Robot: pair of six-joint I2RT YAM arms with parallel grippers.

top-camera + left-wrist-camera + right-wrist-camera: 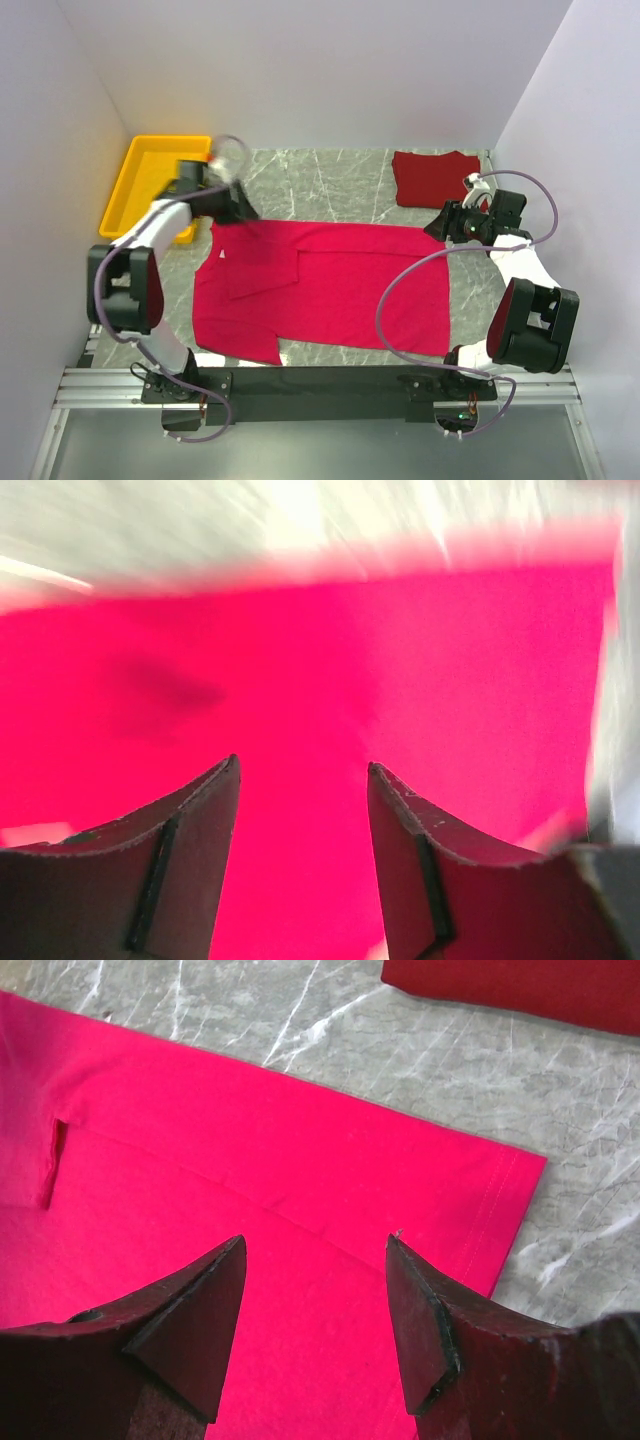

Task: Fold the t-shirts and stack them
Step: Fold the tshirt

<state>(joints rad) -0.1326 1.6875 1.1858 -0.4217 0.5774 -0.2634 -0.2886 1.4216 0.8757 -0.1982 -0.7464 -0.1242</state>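
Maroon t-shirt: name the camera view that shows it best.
Top external. It shows the whole maroon t-shirt, lying at the far right of the table. The right wrist view catches only a strip of its edge at the top; the left wrist view shows none of it, only blurred pink t-shirt.

Blurs pink shirt (400,680) from left wrist; crops maroon shirt (520,985), beyond it, at right-wrist view's top edge.
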